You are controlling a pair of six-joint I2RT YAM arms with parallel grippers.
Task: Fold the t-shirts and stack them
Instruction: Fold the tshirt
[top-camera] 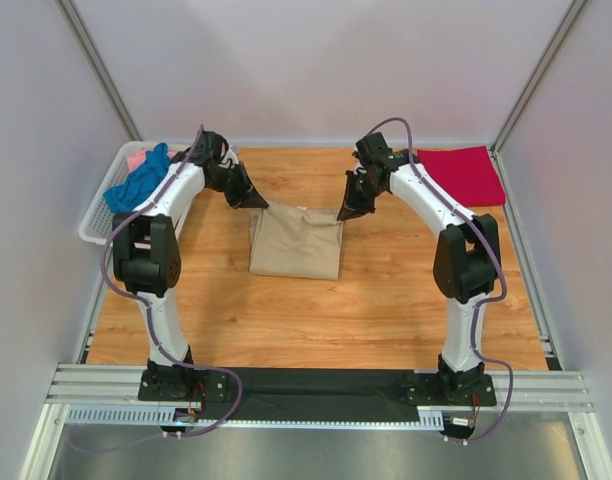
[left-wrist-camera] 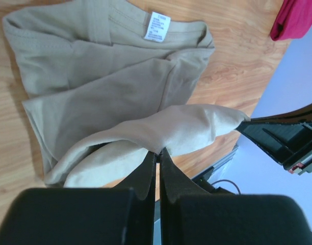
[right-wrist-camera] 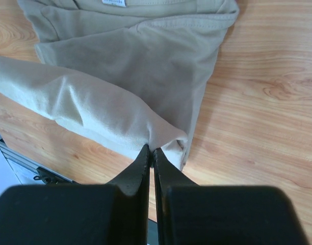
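Wood makes up the surface [top-camera: 386,300], and pale walls [top-camera: 316,70] stand round it.

At the far left sits one white basket [top-camera: 94,225]. Two shirts lie bunched up in it. The blue shirt [top-camera: 136,182] lies within the rim. The pink shirt [top-camera: 138,157] peeks out behind it, mostly hidden.

Next comes the left arm [top-camera: 171,200]. It bends in toward the middle, and its left jaws are pinched tight on the tan shirt [top-camera: 296,245].

That shirt lies in the middle of the surface. It is soft and plain, all one sandy colour. Its sides are folded in, so from above it looks like a neat block. The left wrist view shows one small white label [left-wrist-camera: 157,26] inside the collar. A long edge of the cloth is lifted off the rest. It hangs in a soft, puffy roll between the two arms, at the far end of the shirt. The rest of it rests flat on the wood, with a few creases.

The right arm [top-camera: 436,200] bends in from the other side. Its right jaws are also clamped on the tan cloth, at the other end of that lifted edge.

In the far right corner lies the red shirt [top-camera: 464,175], folded flat, well apart from the tan one.

That makes four shirts to count: one blue, one pink, one tan, one red. There are two arms and one basket.
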